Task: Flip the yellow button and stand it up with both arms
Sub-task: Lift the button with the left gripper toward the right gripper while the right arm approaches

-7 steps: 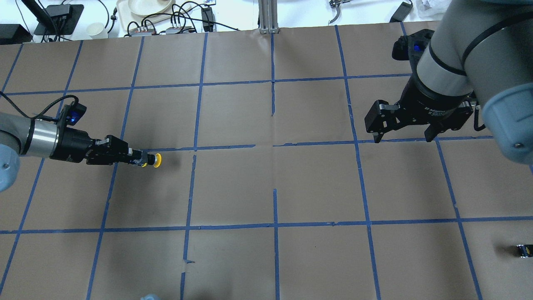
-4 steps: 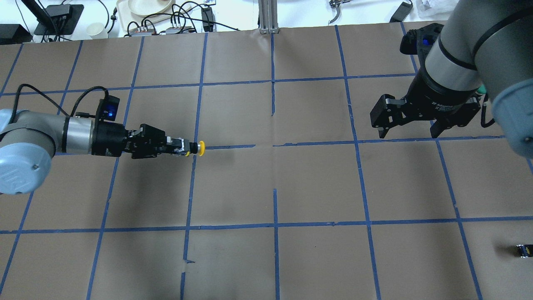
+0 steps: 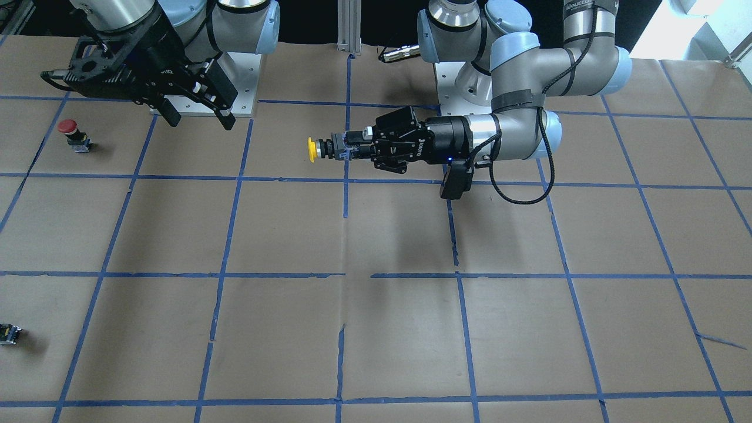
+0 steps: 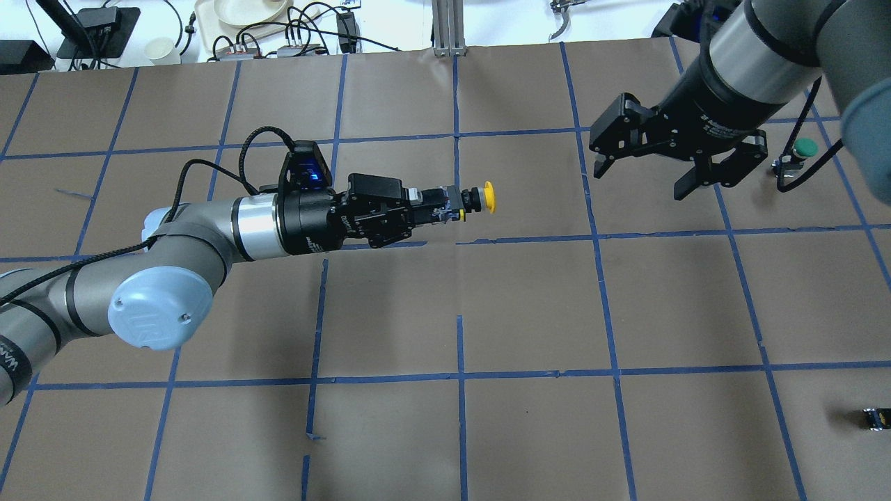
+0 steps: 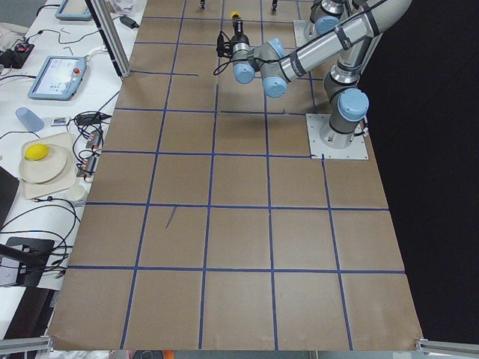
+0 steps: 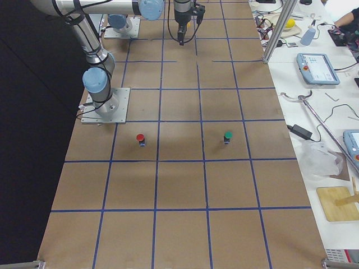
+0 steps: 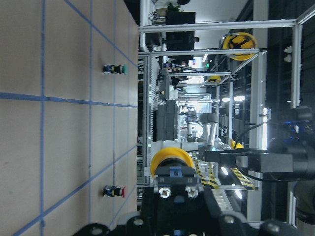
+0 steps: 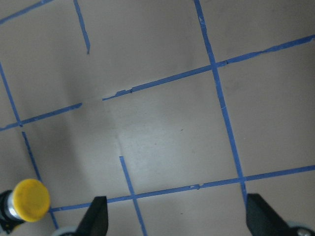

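1. Plastic, by the look of it: we judge the yellow button (image 4: 468,198) to be light, stiff and unlikely to give under a firm pinch. Its domed cap (image 4: 490,197) looks smooth and rounded, so we expect it to slip. The flat faces of the boxy switch body (image 3: 336,147) look like the safer hold.
2. It hangs in the air over the desk (image 4: 529,313), just toward 12 o'clock of the desk's middle in the overhead view. It lies level, with the cap aimed at 3 o'clock.
3. The left end effector (image 4: 440,202) is clamped on the switch body, leaving only the cap and its collar free. We think a second hold must go there, or on whatever body face the fingers leave bare.
4. The right end effector (image 4: 640,182) waits at 3 o'clock of the cap, apart from it, with its fingers spread wide and holding nothing.
5. The overhead view shows a green button (image 4: 804,148) farther out at 3 o'clock and a small black-grey part (image 4: 873,417) at 4 o'clock near the desk's edge. It does not show the red button's cap, which the front-facing view does.
6. Only the left wrist view shows the body's rear face with its two screw heads, the cap beyond them. The right wrist view puts the cap at 8 o'clock of its frame, with bare desk beneath. In both side views the button is too small for us to judge the grip.
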Tool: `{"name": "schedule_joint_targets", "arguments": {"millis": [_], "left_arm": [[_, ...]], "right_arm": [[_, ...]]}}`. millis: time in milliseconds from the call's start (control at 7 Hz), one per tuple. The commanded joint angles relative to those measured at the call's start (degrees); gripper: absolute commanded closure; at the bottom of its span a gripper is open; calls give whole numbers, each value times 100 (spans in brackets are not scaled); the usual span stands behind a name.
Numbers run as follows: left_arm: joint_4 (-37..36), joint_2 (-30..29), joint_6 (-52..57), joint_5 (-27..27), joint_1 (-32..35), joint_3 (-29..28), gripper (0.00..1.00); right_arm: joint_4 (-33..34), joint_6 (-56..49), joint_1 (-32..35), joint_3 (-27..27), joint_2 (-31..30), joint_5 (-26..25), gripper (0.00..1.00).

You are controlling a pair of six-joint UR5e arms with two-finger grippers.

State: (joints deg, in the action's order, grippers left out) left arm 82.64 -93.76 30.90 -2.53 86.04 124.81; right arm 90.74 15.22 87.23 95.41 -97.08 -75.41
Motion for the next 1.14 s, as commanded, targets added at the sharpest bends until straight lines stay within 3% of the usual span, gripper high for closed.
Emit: {"name": "schedule_joint_targets", "arguments": {"millis": [0,143,286,857,1000], "left_arm": [[-55,-89,12,-834,456,17,88],[-99,-107,12,-898,597,8,88],[-108,-125,47,-1368,650,-1,88],[-266,-125,65,-2049,1090,-53,88],[-275,-125,65,-2050,1099,-62,88]], "right_arm": [[-162,822,-284,-172,40,769,0],[-162,1538,-512,-190,40,1574,0],[-162,1911,-653,-181,49,2087,0],[-416,2493,-620,-67,128,2294,0],[-486,2607,-620,-32,128,2599,0]]}}
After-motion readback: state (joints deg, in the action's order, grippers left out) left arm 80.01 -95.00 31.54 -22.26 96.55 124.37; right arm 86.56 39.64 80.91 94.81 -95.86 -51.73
